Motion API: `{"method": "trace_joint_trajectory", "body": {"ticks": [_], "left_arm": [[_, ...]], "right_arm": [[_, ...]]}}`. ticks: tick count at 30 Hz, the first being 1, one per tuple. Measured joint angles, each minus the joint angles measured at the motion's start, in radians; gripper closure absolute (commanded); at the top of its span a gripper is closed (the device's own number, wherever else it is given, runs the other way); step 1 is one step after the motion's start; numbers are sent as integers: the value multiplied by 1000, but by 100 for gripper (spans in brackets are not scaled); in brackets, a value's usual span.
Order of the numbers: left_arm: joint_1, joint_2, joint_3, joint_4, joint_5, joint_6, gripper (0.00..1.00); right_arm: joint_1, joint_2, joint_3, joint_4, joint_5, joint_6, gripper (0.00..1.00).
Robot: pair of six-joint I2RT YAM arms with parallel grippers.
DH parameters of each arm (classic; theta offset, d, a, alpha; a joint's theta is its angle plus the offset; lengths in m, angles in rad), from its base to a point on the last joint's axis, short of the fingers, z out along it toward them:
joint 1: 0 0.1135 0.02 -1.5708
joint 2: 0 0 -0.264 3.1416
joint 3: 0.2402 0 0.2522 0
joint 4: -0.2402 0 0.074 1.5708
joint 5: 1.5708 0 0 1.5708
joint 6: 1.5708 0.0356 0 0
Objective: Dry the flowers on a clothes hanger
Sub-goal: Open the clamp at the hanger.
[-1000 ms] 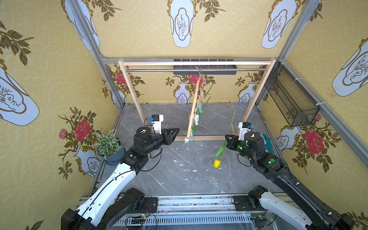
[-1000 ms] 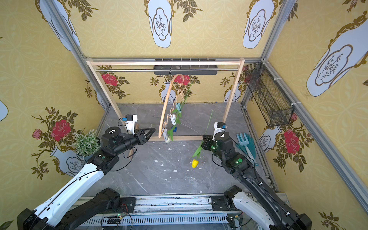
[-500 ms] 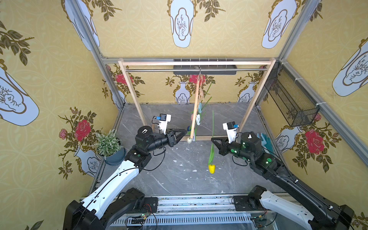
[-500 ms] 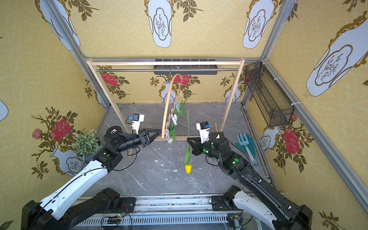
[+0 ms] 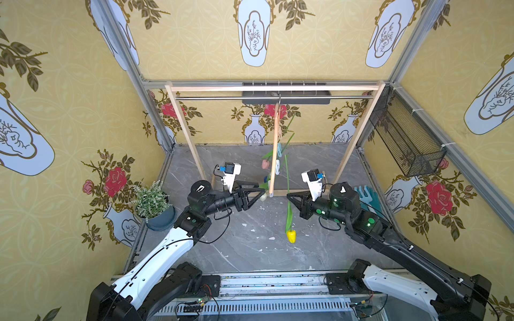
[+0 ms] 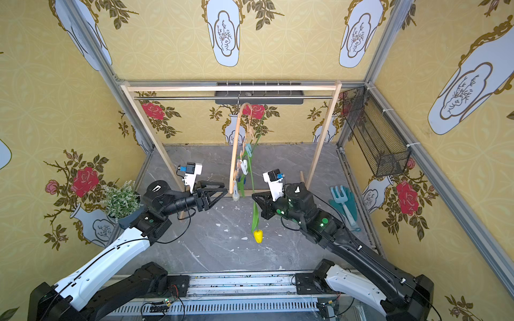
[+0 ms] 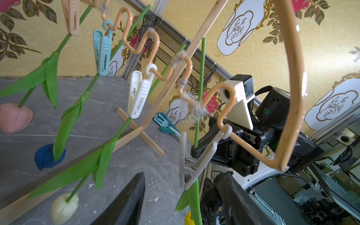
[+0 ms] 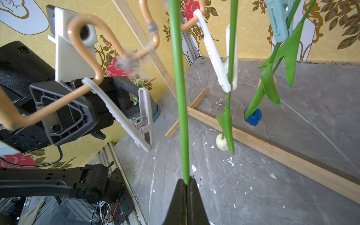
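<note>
Holding yellow tulip (image 8: 181,97) stem vertical, right pincer (image 8: 186,182) clamped tight on it; left pincer (image 5: 261,187) spread, empty, must squeeze grey peg (image 8: 120,115) wide before stem enters.

Black arms (image 5: 403,247), white forearm shells (image 5: 155,258), green status lights (image 5: 369,221).

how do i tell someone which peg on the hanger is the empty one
From the metal rail of the wooden rack hangs the clothes hanger. Follow its wavy bar to the end by the left gripper, where a pale grey peg dangles. Unlike the peach peg, blue peg and white peg, its jaws are empty.
</note>
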Motion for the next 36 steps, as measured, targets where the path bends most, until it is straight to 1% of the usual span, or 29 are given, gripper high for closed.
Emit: {"method": "trace_joint_trajectory", "body": {"ticks": [3, 8, 10, 16, 21, 28, 30, 36], "left_arm": [[0, -8, -3, 4, 13, 43, 25], [-1, -3, -4, 52, 50, 101, 27], [-2, 16, -2, 68, 64, 113, 28], [-20, 64, 22, 81, 110, 151, 26], [-41, 117, 66, 84, 132, 169, 23], [-63, 179, 116, 72, 141, 206, 23], [-66, 188, 125, 70, 140, 215, 23], [-77, 222, 173, 47, 138, 242, 30]], "right_arm": [[0, 10, 5, 1, -14, -6, 100], [0, 21, 5, 1, -29, -6, 100], [0, 19, 5, 1, -39, -5, 100], [-1, 19, 5, 1, -42, 7, 100], [-2, 23, 6, 0, -44, 6, 100], [-4, 45, 27, -2, -48, 5, 100], [-5, 47, 27, -2, -52, 4, 100], [-6, 54, 34, -2, -66, -6, 100]]}}
